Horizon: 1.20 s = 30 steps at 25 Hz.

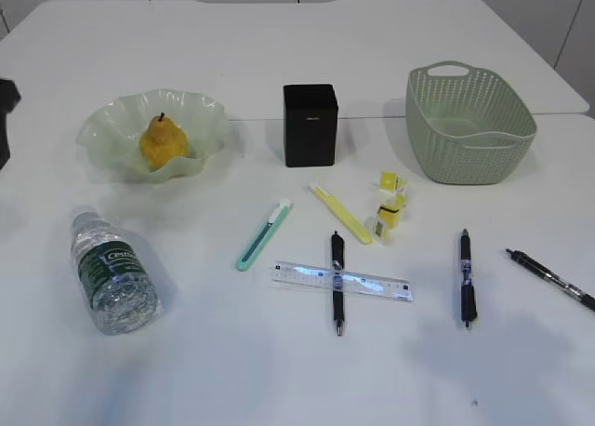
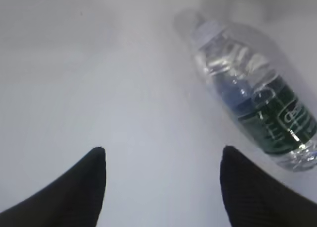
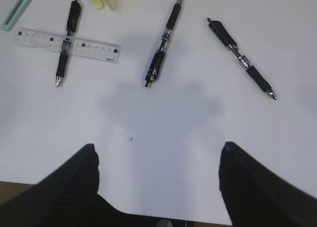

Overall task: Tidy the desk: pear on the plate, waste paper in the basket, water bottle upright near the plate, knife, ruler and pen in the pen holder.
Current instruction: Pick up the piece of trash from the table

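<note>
The yellow pear (image 1: 163, 139) sits in the pale-green wavy plate (image 1: 104, 128). The water bottle (image 1: 112, 272) lies on its side in front of the plate. In the left wrist view the bottle (image 2: 252, 93) is up and to the right of my open, empty left gripper (image 2: 163, 152). Yellow-and-white waste paper (image 1: 390, 203) lies in front of the green basket (image 1: 469, 124). A teal knife (image 1: 263, 233) and a yellow one (image 1: 340, 213) lie before the black pen holder (image 1: 310, 124). A pen (image 1: 337, 254) crosses the clear ruler (image 1: 372, 283). My right gripper (image 3: 158, 150) hangs open over bare table.
Two more black pens (image 1: 466, 277) (image 1: 550, 279) lie at the right. In the right wrist view they (image 3: 161, 43) (image 3: 241, 58) lie beyond the fingers, with the ruler (image 3: 94, 48) farther left. The table's front edge runs just under the right gripper.
</note>
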{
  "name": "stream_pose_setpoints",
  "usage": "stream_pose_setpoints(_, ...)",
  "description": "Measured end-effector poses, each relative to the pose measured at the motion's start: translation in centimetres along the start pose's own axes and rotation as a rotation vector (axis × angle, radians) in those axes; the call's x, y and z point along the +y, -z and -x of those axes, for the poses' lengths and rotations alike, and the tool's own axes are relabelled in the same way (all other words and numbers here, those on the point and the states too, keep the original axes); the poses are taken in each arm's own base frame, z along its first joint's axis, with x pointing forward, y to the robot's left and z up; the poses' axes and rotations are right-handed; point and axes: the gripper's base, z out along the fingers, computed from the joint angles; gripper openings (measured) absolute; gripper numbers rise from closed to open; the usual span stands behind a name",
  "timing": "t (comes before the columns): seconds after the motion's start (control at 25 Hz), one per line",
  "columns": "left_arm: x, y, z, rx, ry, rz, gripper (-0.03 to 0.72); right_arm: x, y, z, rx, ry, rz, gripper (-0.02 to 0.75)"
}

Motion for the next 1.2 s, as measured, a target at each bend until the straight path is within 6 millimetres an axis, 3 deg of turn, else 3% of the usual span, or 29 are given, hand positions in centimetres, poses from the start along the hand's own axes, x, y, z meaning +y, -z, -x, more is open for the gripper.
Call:
stream_pose_setpoints(0.24,0.2,-1.3,-4.4,-0.031,-0.017,0.002,0.51,0.6,0.6,4.1,0.006,-0.033,0.029,0.557)
stream_pose_setpoints(0.48,-0.6,-3.1,-6.4,-0.082,0.034,-0.092,0.51,0.8,-2.0,8.7,0.114,-0.059,0.042,0.557)
stream_pose_setpoints(0.8,-1.0,-3.4,-6.5,-0.1,0.068,-0.136,0.51,1.8,-7.5,14.2,0.198,-0.091,0.086,0.557)
stream_pose_setpoints(1.04,-1.0,-3.4,-6.5,-0.099,0.068,-0.136,0.51,5.6,-13.1,16.6,0.255,-0.067,0.045,0.554)
stream_pose_setpoints(1.2,-1.0,-3.4,-6.5,-0.099,0.066,-0.136,0.51,7.0,-17.6,17.5,0.303,-0.132,0.02,0.525)
